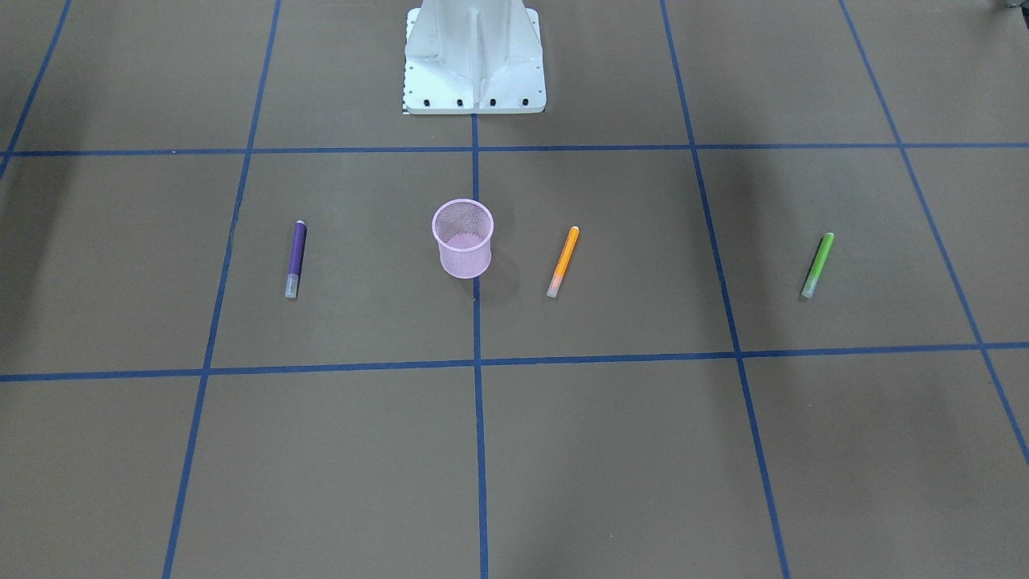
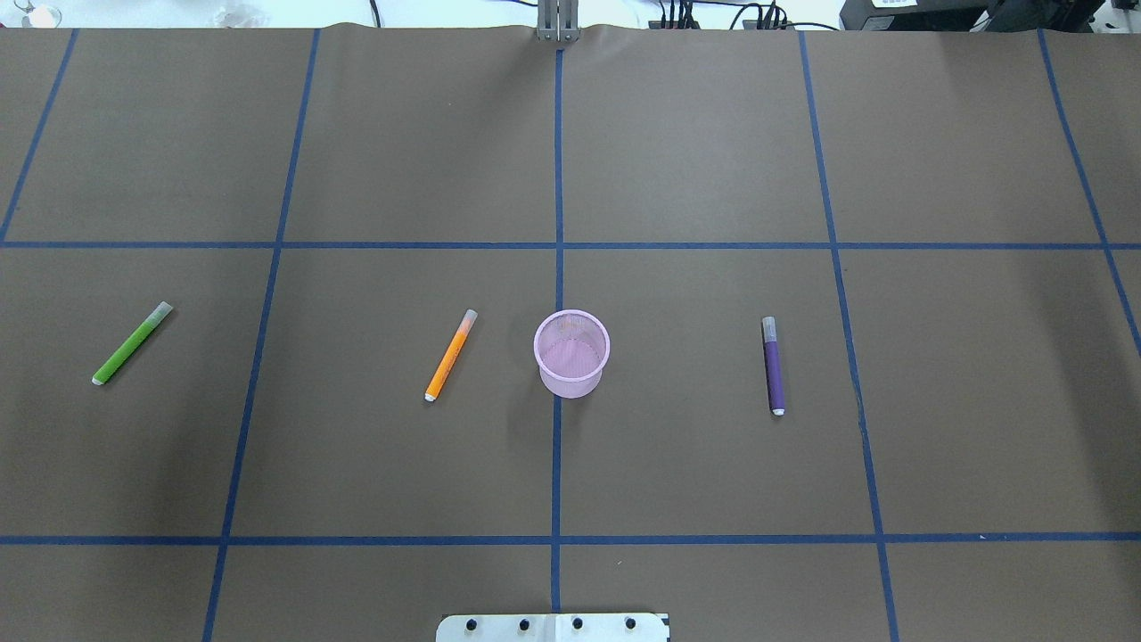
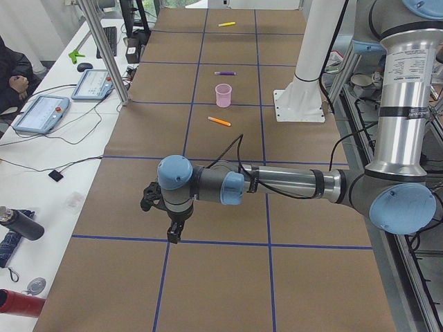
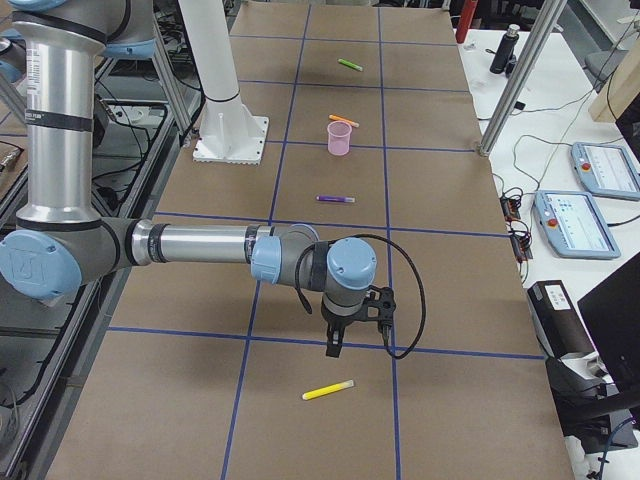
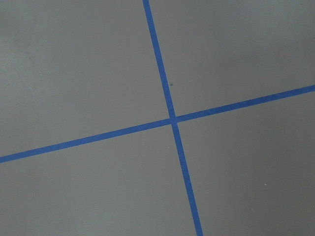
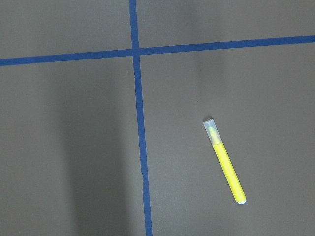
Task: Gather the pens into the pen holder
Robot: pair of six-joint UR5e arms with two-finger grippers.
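The pink mesh pen holder (image 2: 571, 352) stands upright at the table's middle, with no pen showing inside it. The orange pen (image 2: 450, 355) lies just to its left, the green pen (image 2: 132, 343) far left, and the purple pen (image 2: 773, 366) to its right. A yellow pen (image 6: 225, 161) lies beyond them near the right end (image 4: 328, 390). My left gripper (image 3: 173, 232) hovers over the left end of the table. My right gripper (image 4: 333, 345) hovers close to the yellow pen. Neither shows in the overhead or wrist views, but both are open.
The robot's white base (image 1: 474, 60) stands at the near edge behind the holder. Blue tape lines (image 2: 558, 245) grid the brown table. Tablets, cables and bottles (image 3: 41, 111) lie on side benches beyond the far edge.
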